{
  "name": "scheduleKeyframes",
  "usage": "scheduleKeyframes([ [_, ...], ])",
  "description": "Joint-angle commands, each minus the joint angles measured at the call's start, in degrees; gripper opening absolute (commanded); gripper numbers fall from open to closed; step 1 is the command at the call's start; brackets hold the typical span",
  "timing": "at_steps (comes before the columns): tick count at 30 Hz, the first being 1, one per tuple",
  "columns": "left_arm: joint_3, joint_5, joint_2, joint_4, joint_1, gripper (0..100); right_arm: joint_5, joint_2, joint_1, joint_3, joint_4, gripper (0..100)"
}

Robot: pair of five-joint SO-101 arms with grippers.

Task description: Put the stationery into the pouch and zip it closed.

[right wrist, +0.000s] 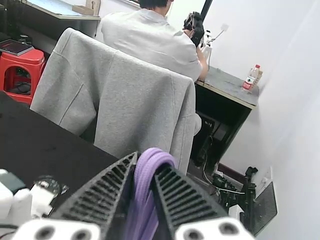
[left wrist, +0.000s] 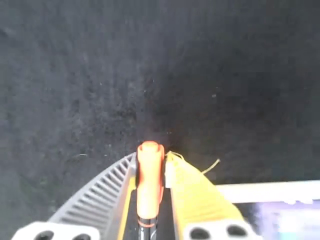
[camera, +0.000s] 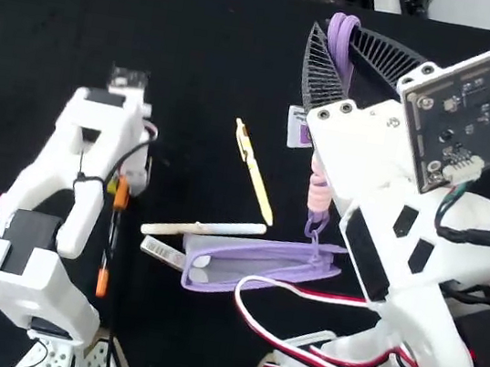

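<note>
The purple pouch (camera: pixel 260 264) lies flat on the black table near the front, its pink coiled cord (camera: pixel 317 194) running up to a purple strap (camera: pixel 343 41). My right gripper (camera: pixel 342 27) is raised over the far side of the table and is shut on that strap (right wrist: pixel 148 185). To the left of the pouch, my left gripper (camera: pixel 120 191) is shut on an orange pen (camera: pixel 108 246) above the cloth. The left wrist view shows the orange pen (left wrist: pixel 149 175) clamped between the jaws. A yellow pen (camera: pixel 254 171) and a white pen (camera: pixel 206 228) lie beside the pouch.
A small barcoded item (camera: pixel 160 248) lies by the pouch's left end. A small purple and white item (camera: pixel 298 127) sits under the right arm. Red and white cables (camera: pixel 298 325) trail in front of the pouch. A grey jacket on a chair (right wrist: pixel 115 100) stands beyond the table.
</note>
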Motion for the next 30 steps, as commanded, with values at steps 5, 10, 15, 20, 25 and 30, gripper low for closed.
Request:
scheduleKeyframes([
  [5, -30.02, -0.35, -0.44, 8.7, 0.22, 3, 0.62, 0.57, 0.62, -0.04, -1.05, 1.1],
  [10, -43.3, -0.35, -0.44, 8.97, 4.88, 3, 0.62, 0.57, 0.62, -0.04, -1.14, 1.1],
  [15, -54.55, -0.88, -0.53, 8.97, 11.91, 3, 0.62, 0.57, 0.62, -0.04, -1.23, 1.1],
  [20, -66.24, -7.3, -4.84, 12.57, 15.6, 3, 0.62, 0.57, 0.62, 0.04, -1.23, 1.1],
  [25, -74.24, -8.97, -14.07, 21.45, 21.41, 3, 0.62, 0.57, 0.7, 0.04, -1.23, 1.1],
  [30, -72.75, -8.88, -23.38, 22.95, 26.95, 3, 0.62, 0.57, 0.7, 0.04, -1.23, 1.1],
])
